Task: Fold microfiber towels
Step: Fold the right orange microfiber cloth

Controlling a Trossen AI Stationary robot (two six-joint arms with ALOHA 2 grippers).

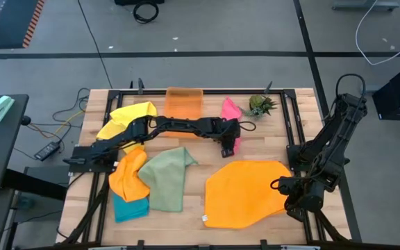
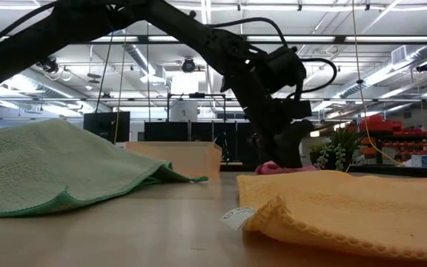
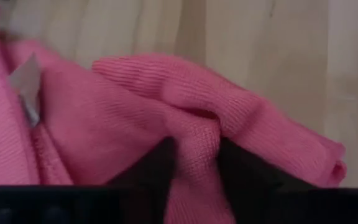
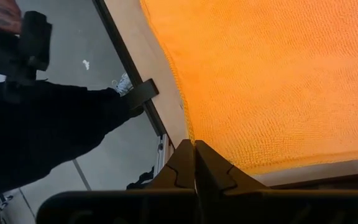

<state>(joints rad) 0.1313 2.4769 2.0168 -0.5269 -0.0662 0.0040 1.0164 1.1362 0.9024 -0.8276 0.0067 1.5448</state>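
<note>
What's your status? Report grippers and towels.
Left gripper closing on pink towel at table's far side. Right gripper shut, empty, beside spread orange towel. Nothing in the way.

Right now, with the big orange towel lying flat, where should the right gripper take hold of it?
Probably at the edge nearest the right gripper, coming in low from the table's right side. The big orange towel lies spread flat, so only its thin rim offers something to pinch, and that edge sits just ahead of the shut fingers, which must open first.
</note>
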